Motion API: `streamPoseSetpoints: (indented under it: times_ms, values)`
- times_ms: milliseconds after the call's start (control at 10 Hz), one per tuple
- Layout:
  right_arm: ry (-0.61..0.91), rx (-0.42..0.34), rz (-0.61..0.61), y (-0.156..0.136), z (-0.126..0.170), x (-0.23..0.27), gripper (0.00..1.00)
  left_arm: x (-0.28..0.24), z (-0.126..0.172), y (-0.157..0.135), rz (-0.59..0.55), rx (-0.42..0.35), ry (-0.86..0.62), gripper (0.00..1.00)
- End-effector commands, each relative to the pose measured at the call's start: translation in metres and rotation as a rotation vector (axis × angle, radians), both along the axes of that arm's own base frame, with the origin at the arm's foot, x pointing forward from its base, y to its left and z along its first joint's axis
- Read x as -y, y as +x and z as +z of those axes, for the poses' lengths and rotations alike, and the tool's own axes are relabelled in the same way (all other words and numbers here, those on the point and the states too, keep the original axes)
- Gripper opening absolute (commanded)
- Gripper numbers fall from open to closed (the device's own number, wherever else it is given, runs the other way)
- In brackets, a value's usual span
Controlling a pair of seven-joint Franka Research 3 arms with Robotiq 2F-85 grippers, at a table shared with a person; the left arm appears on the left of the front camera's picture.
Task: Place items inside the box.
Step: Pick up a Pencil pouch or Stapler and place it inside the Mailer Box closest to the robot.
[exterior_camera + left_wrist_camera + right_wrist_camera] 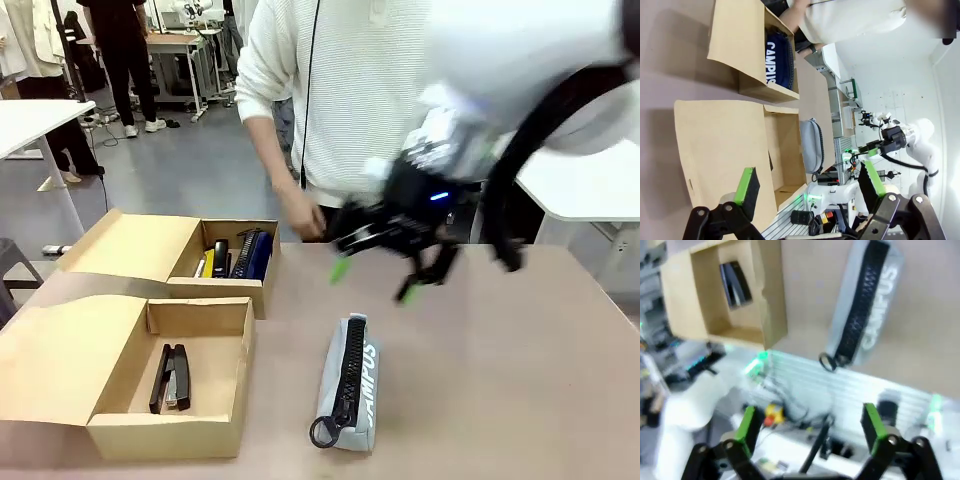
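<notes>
Lying zip-up on the dull brown bench (500, 380), the grey fabric zip pouch lettered "CAMPUS" (350, 385) sits just beside the near open cardboard box (160, 435), where a black stapler (170, 377) rests. The far cardboard box (215, 290) holds a navy fabric pouch (258, 255) with other stationery. Over the bench near the grey pouch the right tool (374, 280) hangs with jaws spread, empty; the left tool (809, 182) gapes likewise. A person in a white sweater (340, 100) stands across; grey floor (190, 170) and white tables (40, 120) lie beyond.
</notes>
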State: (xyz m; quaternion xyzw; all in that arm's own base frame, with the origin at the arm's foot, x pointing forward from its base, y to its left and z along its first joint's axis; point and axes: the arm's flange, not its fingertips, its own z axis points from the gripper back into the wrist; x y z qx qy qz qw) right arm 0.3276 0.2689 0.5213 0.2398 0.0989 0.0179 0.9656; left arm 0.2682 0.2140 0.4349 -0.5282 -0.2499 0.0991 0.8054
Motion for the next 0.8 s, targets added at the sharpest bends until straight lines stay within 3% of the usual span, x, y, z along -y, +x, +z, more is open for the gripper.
streamPoseSetpoints:
  times_ms: [0,100,300,400,500,600,700]
  values:
    - [0.193,-0.147,-0.065,0.002,0.014,0.148,1.00,0.001,0.000,0.000,-0.001,0.025,-0.010,1.00]
    - [0.270,-0.196,-0.108,0.005,0.007,0.197,1.00,0.001,0.000,0.000,-0.001,0.025,-0.010,1.00]
    - [0.582,-0.319,-0.250,0.014,-0.031,0.305,1.00,0.001,0.000,0.000,-0.001,0.025,-0.010,1.00]
    - [0.709,-0.334,-0.309,0.012,-0.060,0.343,1.00,0.001,0.000,0.000,-0.001,0.025,-0.010,1.00]
    - [0.832,-0.272,-0.331,0.002,-0.092,0.365,1.00,0.001,0.000,0.000,-0.001,0.025,-0.010,1.00]
    - [0.841,-0.232,-0.391,-0.002,-0.113,0.357,1.00,0.001,0.000,0.000,-0.001,0.025,-0.010,1.00]
    - [0.648,-0.290,-0.573,0.014,-0.124,0.317,1.00,0.001,0.000,0.000,-0.001,0.025,-0.010,1.00]
